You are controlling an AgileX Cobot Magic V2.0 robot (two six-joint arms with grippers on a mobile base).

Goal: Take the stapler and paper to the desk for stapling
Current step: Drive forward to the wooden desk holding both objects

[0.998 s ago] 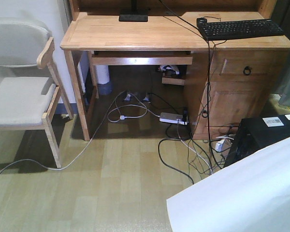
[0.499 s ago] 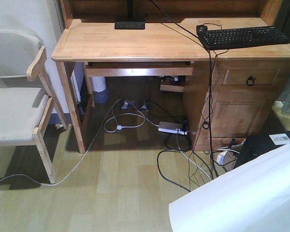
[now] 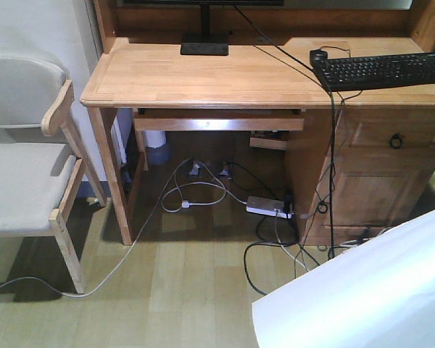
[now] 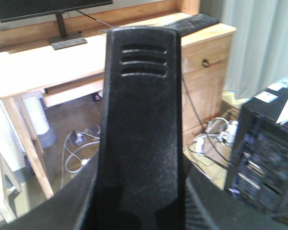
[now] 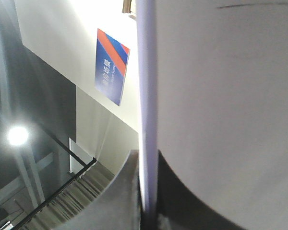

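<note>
Paper [image 3: 362, 290] fills the lower right corner of the front view, a slanted white sheet that hides the floor there; my right gripper [image 5: 146, 203] is clenched on its edge, which shows edge-on only from the right wrist, with a blue and red sign [image 5: 111, 67] on the wall beyond. The stapler [image 4: 143, 129], black with three ribs, stands up the middle of the left wrist view; my left gripper [image 4: 141, 211] grasps it low down, dark sides hugging it, and both are seen from that wrist only. The desk [image 3: 203, 76] lies ahead, its front rim running across; there is bare wood open between the monitor foot [image 3: 204, 48] and the keyboard [image 3: 384, 69] at the right end; the chair [image 3: 22, 174] stands just beside the desk's left leg; cables [image 3: 196, 196] sprawl underneath; a black computer case [image 4: 264, 158], right of the desk, shows only from my left wrist.
</note>
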